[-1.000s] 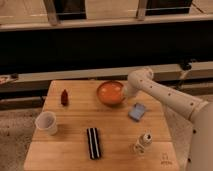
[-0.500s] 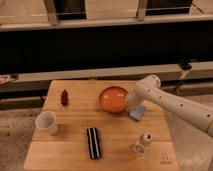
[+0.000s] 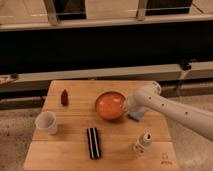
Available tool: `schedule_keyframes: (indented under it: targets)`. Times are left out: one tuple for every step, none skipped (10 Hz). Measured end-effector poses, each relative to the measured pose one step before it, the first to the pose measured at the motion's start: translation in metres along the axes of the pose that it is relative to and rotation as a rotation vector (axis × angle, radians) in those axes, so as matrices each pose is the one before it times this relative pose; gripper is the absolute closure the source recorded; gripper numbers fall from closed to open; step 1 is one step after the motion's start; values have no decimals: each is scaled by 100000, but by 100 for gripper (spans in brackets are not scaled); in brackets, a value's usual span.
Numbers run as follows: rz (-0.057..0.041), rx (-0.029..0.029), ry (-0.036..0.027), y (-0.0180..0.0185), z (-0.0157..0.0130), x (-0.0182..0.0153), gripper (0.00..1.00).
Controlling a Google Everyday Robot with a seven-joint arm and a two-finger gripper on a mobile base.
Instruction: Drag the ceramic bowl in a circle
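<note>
Wooden table point(image 3: 65, 150) | glossy round ceramic bowl point(image 3: 109, 105) | gripper point(image 3: 128, 106) at its rim, closure unclear

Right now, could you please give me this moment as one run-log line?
ceramic bowl: upright on table | gripper: at its image-right rim | white cup: front-left, apart

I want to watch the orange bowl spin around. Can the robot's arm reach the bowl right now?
Probably yes. The end effector is right at the edge of the bowl on the arm's side, and nothing stands between them.
</note>
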Motion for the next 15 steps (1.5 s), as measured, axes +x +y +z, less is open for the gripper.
schedule_keyframes:
  targets:
    - [-783,1052,-840,-456,80,-909,100]
    - [-1064,1245,-1185,-584,169,-1174,100]
    - [-1312,1393,-1458,-763,310,-1208,100]
    - [-931,598,-1035,-472,307,-672,100]
    - [-1944,736,-1477,-1055,508,-934,100]
    - [-1870,377,-1030,-1007,467,-527,100]
    - [-2304,253,-1173,-1190,543,-528,100]
    - [-2149,217,-845,-1089,439,-350,100]
    - [-2036,205,-628,-1120,392,-170,100]
    - [-2780,455,-765,-1706,517,-125,100]
    - [-1601,397,-483,-1015,263,18,100]
    - [-1688,305,-254,-842,135,237,100]
    - [-920,603,122,-686,5,365,100]
    - [-1000,1039,341,-970,-115,602,100]
    - [-492,712,424,-606,-136,535,100]
